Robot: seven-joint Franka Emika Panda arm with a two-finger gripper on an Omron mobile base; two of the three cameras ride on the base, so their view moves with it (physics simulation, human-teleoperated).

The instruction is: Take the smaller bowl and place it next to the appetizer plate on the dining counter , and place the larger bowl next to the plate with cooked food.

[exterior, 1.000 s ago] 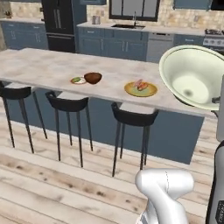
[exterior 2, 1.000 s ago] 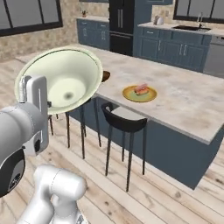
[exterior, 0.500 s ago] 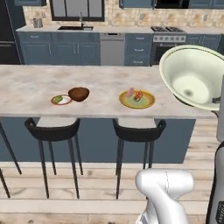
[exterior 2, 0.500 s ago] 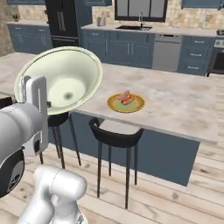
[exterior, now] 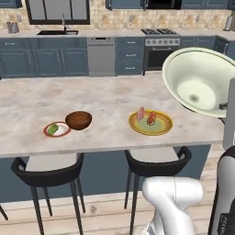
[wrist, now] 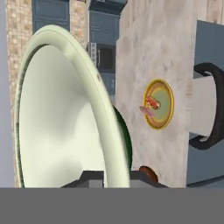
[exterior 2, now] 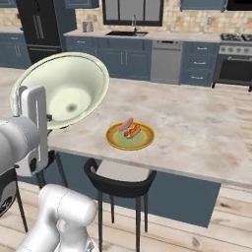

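While the gripper [wrist: 117, 177] is clamped on the rim of the larger bowl [exterior: 199, 80], that cream-white bowl hangs in the air, tipped on its side, nearer the cameras than anything on the slab. In the hand view the two dark finger tips sit on either side of the bowl's wall, one against the pale inside and one against the outer face. In the left base view the bowl's open mouth faces the camera at the right edge, above the right end of the dining counter [exterior: 101, 103]; in the right base view it sits at the left, beside the white arm.

Below the near edge of the counter stand black stools [exterior: 156, 167], pushed against the dark blue base.

On the beige marble top, the plate with cooked food [exterior: 150, 122] lies flat, near the front edge, carrying pink and red pieces on its olive centre. It is apart from the raised bowl, nothing touching it. Further left in the left base view, the smaller bowl [exterior: 78, 120] stands upright on the counter, just beside the appetizer plate [exterior: 57, 129], whose red rim nearly meets the bowl's brown side; a green piece lies on that plate.

Beyond the counter runs the kitchen worktop [exterior: 92, 33] with blue drawers, a sink under a window, and an oven [exterior: 159, 50] to the right.
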